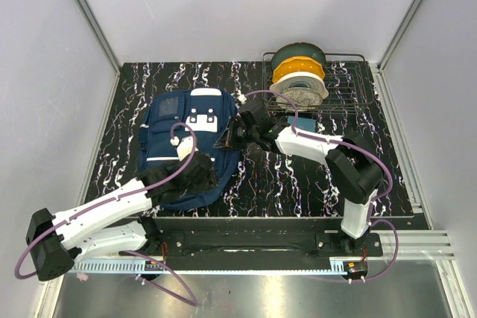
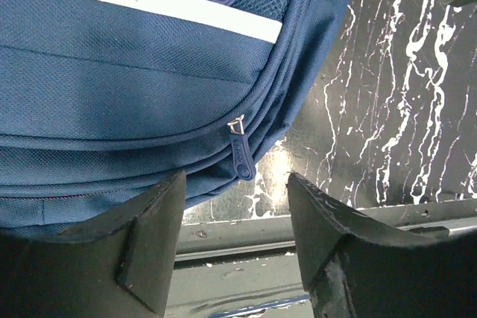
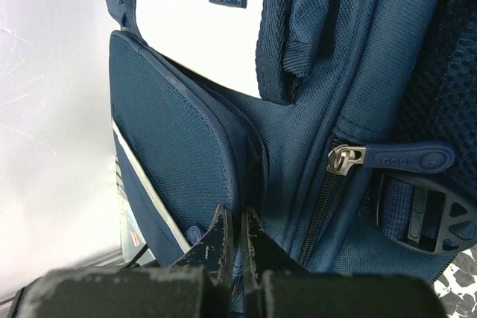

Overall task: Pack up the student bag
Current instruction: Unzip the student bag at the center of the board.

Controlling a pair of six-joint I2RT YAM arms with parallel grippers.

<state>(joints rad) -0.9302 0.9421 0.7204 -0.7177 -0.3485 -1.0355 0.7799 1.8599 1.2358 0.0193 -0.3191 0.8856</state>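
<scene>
The student bag point(image 1: 186, 139), a navy backpack with a white patch and white stripe, lies flat at the table's left centre. My left gripper point(image 1: 200, 182) is at its near right corner, open and empty. In the left wrist view the left gripper point(image 2: 235, 184) has its jaws wide apart, with the bag point(image 2: 112, 72) and a blue zipper pull point(image 2: 240, 156) just ahead of the gap. My right gripper point(image 1: 229, 138) is at the bag's right side. In the right wrist view the right gripper point(image 3: 240, 217) is pinched shut on a fold of the bag's fabric point(image 3: 179, 132).
A wire rack point(image 1: 350, 87) holding dishes stands at the back right. A metal rail point(image 1: 261, 232) runs along the near table edge. A second zipper pull point(image 3: 414, 159) and a plastic buckle point(image 3: 428, 221) sit on the bag's side by the right gripper.
</scene>
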